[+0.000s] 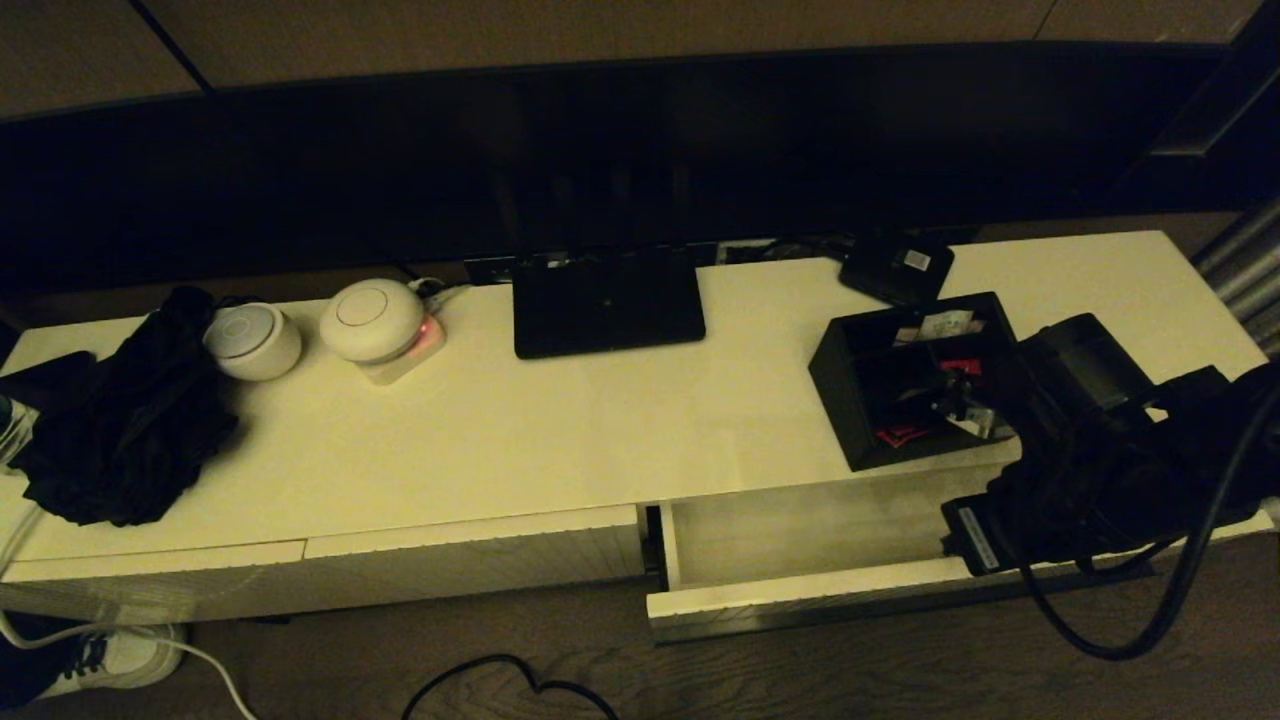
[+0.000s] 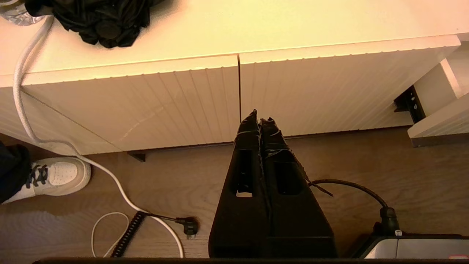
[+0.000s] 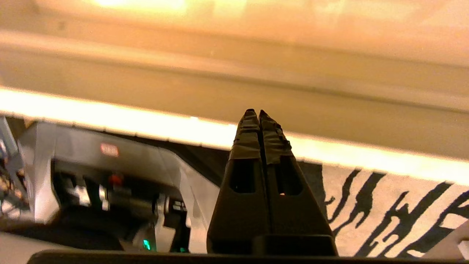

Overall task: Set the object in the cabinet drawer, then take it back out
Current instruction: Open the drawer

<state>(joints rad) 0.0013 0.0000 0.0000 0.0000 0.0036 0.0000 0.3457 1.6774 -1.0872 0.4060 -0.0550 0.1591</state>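
The object, a black open-top box (image 1: 905,380) with dividers and red and white packets, stands on the cabinet top just behind the open cabinet drawer (image 1: 800,600). The drawer's pale interior holds nothing that I can see. My right arm (image 1: 1090,450) reaches over the drawer's right end and touches nothing; its fingers are hidden in the head view. In the right wrist view my right gripper (image 3: 255,112) is shut and empty, its tips before the drawer's bright front edge (image 3: 146,126). My left gripper (image 2: 259,116) hangs shut and empty in front of the closed left drawer fronts (image 2: 154,102).
On the cabinet top are a black router (image 1: 608,300), a flat black device with a white label (image 1: 897,265), two white round devices (image 1: 252,340) (image 1: 372,320) and a black cloth (image 1: 120,430). Cables (image 2: 110,176) and a white shoe (image 2: 55,176) lie on the floor.
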